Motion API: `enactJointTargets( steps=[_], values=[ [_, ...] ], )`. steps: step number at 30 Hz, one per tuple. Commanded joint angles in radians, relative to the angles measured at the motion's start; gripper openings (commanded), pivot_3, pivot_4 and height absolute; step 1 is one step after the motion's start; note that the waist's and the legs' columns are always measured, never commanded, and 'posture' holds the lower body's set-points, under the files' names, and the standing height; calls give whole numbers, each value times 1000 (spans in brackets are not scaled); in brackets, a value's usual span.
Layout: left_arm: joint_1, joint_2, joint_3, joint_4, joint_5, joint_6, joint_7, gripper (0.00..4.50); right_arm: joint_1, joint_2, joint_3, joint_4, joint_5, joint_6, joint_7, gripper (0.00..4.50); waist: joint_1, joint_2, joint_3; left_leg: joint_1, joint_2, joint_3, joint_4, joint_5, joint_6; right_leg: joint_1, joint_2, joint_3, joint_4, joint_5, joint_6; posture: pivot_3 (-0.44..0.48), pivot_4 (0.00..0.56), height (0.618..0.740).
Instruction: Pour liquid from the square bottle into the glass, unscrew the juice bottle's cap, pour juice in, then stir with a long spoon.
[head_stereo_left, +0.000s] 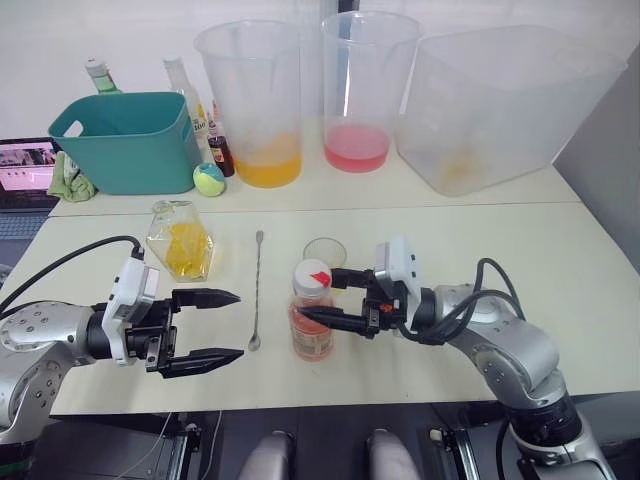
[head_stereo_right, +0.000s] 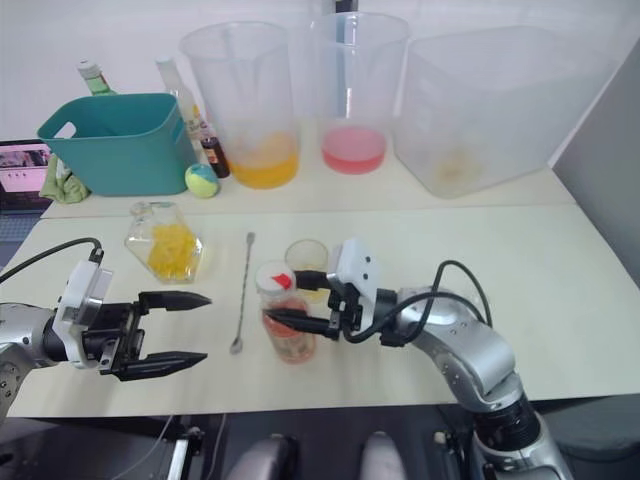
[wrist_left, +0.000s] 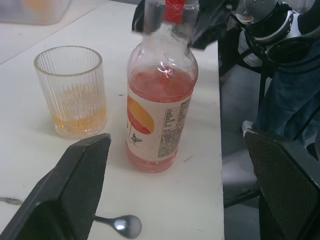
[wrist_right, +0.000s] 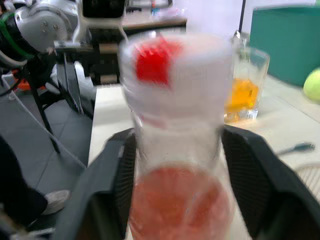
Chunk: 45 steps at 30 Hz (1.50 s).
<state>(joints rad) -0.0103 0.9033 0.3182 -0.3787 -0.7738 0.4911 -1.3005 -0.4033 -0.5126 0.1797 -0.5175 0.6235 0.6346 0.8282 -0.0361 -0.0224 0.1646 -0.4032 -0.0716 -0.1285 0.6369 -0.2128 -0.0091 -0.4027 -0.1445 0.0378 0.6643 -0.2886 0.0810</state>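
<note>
The right gripper (head_stereo_left: 325, 297) holds its two black fingers on either side of the juice bottle (head_stereo_left: 312, 325), just below the juice bottle's cap (head_stereo_left: 314, 274); the fingers sit against the neck, opening around it. The bottle stands upright on the white counter (head_stereo_left: 560, 260), pink-red liquid filling its lower part, the white cap with its red mark on top. The left gripper (head_stereo_left: 222, 326) hovers above the counter with its fingers spread wide apart and nothing between them, their tips pointing toward the juice bottle. Between the left fingertips and the bottle lies the long spoon (head_stereo_left: 257, 290), flat on the counter, its small bowl at the near end by the lower left finger and its stem running away from the robot. Just behind the juice bottle, beyond the right fingers, stands the glass (head_stereo_left: 325, 252), ribbed and clear, with a shallow layer of yellow-orange liquid in its bottom. Beyond the left fingers sits the square bottle (head_stereo_left: 181, 240), upright, yellow-orange liquid inside. At the far side of the counter stand a teal basket (head_stereo_left: 125, 140), a small yellow-green ball (head_stereo_left: 208, 179), several bottles, and large clear pitchers, one with orange liquid (head_stereo_left: 262, 105), one with pink (head_stereo_left: 362, 92).
</note>
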Motion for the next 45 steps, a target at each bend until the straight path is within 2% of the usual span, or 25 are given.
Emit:
enactJointTargets(
  steps=[1,7,11,17,21,34,45],
  values=[
    [-37,-11,-12,-34,-36,22,33,4500,-37,-20,-93,-50,110,42,6,4309,0,0,0,0,0,0,0,0,0,0,0,0,0,0,0,0,150,729],
    [-165,-57,-105,-103,-41,107,194,4500,-19,-135,-250,-68,273,134,29,4411,15,0,0,-1,0,-1,2,0,0,0,0,0,0,0,0,0,150,729],
    [-247,-77,-178,-128,-28,160,266,4500,-5,-188,-310,-74,344,157,33,4411,21,0,0,-2,-1,1,4,0,0,1,0,0,0,0,0,0,150,729],
    [-356,-148,-288,-130,-8,181,328,4500,21,-280,-344,-88,401,190,64,4411,21,-1,0,-2,-1,5,4,0,0,1,0,-1,0,0,0,0,150,729],
    [-408,-201,-343,-110,13,182,345,4500,22,-301,-333,-96,409,196,50,4411,22,-1,0,-3,-1,6,6,0,0,1,0,-1,0,0,0,0,150,729],
    [-472,-244,-344,-93,-33,235,349,4500,22,-311,-339,-117,413,202,6,4411,24,-2,1,-4,-1,6,7,0,0,2,0,-1,0,0,0,0,150,729],
    [-463,-209,-336,-88,-32,255,327,4500,13,-311,-332,-120,408,198,-6,4411,22,-2,1,-3,-1,6,7,0,0,2,0,-2,0,0,0,0,150,729]
  ],
)
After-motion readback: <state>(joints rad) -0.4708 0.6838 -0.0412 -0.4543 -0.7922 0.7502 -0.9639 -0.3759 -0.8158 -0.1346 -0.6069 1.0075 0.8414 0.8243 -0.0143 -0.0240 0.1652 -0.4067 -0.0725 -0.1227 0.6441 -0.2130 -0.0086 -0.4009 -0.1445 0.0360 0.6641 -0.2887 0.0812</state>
